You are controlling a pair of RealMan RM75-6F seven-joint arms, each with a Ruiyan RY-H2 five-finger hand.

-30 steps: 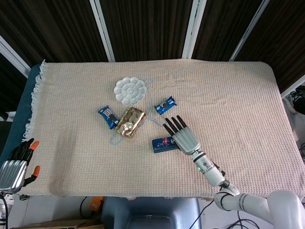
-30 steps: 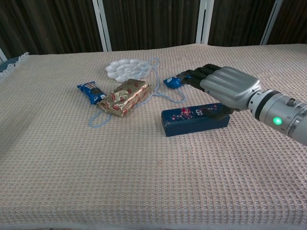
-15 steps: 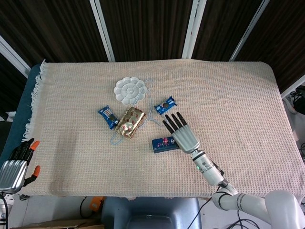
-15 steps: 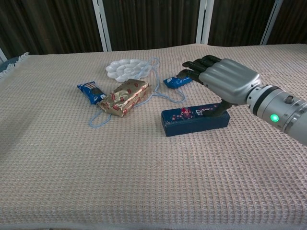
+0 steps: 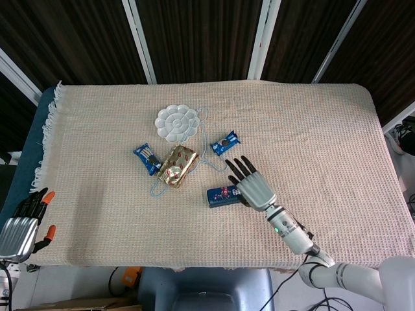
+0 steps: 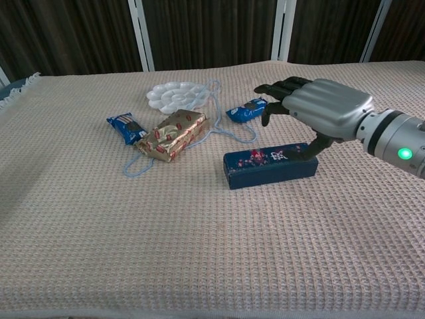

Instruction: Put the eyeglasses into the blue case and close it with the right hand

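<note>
Blue case [image 6: 270, 167] lies shut on the worktop [image 6: 199, 252]; rigid, light, likely slippery, best gripped across its long sides. Right robot hand [image 6: 317, 114] hovers above, fingers apart, empty.

1. Right hand [image 6: 319, 113]: a ribbed silver-grey metallic back is shown, from which black fingers [image 6: 275, 90] extend.
2. Right wrist [image 6: 392, 136]: a silver cylindrical segment with dark rings is shown; a lit green indicator lamp is carried on it.
3. Left hand [image 5: 19, 223]: a ribbed silver back is shown, fitted with black fingers [image 5: 32, 202], some tipped in orange.
</note>
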